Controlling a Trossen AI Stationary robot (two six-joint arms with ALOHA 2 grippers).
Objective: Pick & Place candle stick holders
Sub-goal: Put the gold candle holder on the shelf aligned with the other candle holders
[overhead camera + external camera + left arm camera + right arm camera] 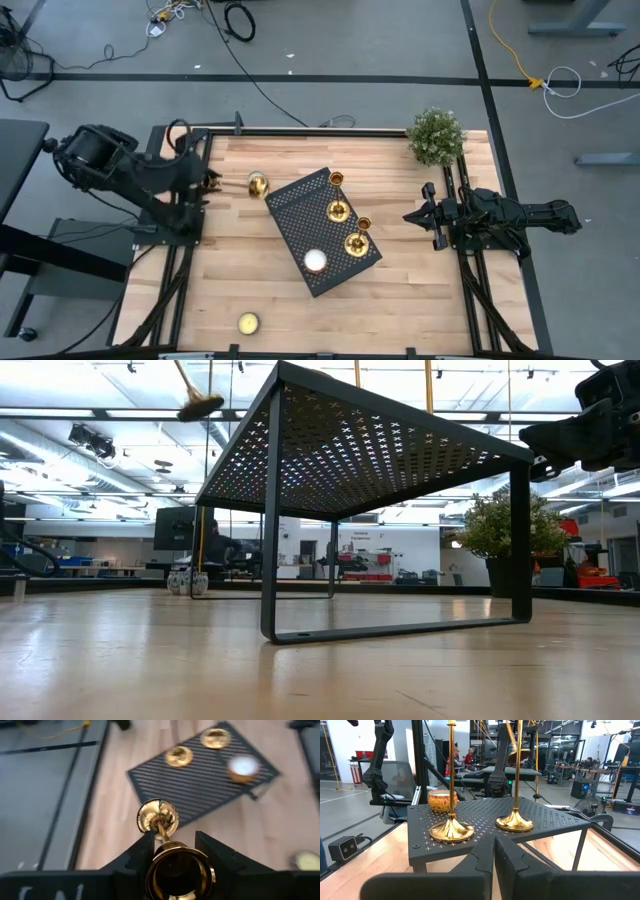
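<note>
One brass candlestick holder (pixel 162 840) is held aloft by the left gripper (pixel 175 857).
Fingers are clamped on its stem beside the black perforated stand (pixel 300 215); right gripper (pixel 428 213) is parked, fingers together.

Open tabletop (pixel 420 290) around the central rack (pixel 300 215); potted plant (pixel 436 136) at far-right corner.

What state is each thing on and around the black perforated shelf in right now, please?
Left tool: shut on held gold candlestick holder, lifted off the table.
Two other gold candlestick holders: upright on black perforated metal shelf.
White tealight candle: resting on the shelf.
Yellowish tealight candle: on the wooden table.
Right tool: shut, empty.
</note>
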